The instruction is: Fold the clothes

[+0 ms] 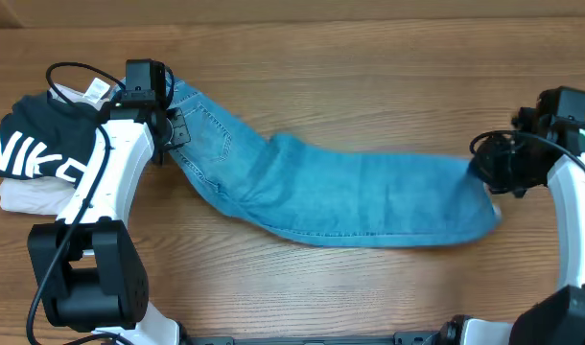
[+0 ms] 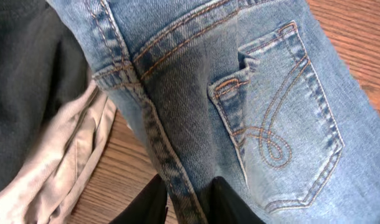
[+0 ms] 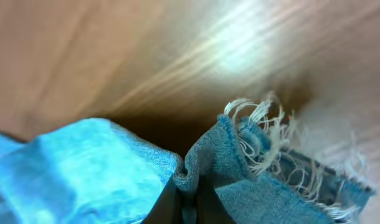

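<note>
Light-blue jeans (image 1: 350, 196) lie stretched across the table, waist at the upper left, leg ends at the right. My left gripper (image 1: 168, 129) sits at the waist end. In the left wrist view it (image 2: 187, 190) is part open around the jeans' thick side seam (image 2: 177, 186), one black finger on each side, with a stitched back pocket (image 2: 283, 118) just to the right. At the leg end my right gripper (image 1: 491, 175) pinches a fold of denim beside the frayed hem (image 3: 265, 134); its fingers (image 3: 168, 202) are shut on the cloth (image 3: 205, 158).
A black top with white NIKE lettering (image 1: 34, 153) lies on a pale garment (image 1: 24, 196) at the far left, touching the jeans' waist; the left wrist view shows them as black cloth (image 2: 28, 81) and beige cloth (image 2: 65, 162). Bare wooden table (image 1: 369, 86) surrounds the jeans.
</note>
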Available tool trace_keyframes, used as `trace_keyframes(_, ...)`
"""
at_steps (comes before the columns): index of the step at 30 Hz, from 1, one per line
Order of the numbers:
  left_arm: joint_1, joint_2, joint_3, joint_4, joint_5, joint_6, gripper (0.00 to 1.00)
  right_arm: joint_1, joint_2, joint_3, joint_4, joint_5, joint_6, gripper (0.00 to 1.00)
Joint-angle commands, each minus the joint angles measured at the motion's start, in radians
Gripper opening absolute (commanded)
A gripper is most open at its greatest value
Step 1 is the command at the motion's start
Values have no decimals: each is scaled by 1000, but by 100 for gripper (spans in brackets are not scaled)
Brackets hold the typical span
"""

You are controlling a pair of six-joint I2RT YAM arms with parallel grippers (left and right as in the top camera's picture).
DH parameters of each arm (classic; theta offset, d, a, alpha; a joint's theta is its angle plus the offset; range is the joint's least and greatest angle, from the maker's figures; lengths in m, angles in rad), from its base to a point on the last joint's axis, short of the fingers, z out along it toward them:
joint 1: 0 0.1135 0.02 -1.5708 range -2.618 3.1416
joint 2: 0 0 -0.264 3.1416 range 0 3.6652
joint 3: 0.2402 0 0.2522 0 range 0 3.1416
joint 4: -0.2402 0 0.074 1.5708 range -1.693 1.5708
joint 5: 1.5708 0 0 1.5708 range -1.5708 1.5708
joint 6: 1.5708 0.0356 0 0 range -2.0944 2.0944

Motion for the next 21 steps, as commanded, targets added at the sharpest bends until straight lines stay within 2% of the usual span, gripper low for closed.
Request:
trace_keyframes(1,-6,-34,41,-20,-10,40,24,2,-17,20,64,-218,-158,4)
trace_keyframes(3,-6,-34,62,-43,-10,60,24,2,-17,21,49,-101,-23,4)
trace_keyframes(6,-7,-34,101,-76,-10,69,24,2,-18,21,43,-77,-55,4)
trace_keyframes(9,-7,-34,153,-118,-2,71,26,2,-17,21,-1,103,48,4)
trace_keyframes(13,-7,-34,271,-226,74,97,29,2,-17,14,-21,111,50,4)
trace_keyframes(15,-7,-34,358,-309,124,97,32,2,-6,-8,-16,153,81,11)
trace_keyframes(18,-7,-34,529,-467,215,100,36,-13,48,-77,41,181,78,34)
trace_keyframes(19,-7,-34,562,-501,228,106,36,-19,64,-84,40,163,67,46)
trace_keyframes(21,-8,-34,628,-571,234,112,36,-31,93,-88,23,151,58,57)
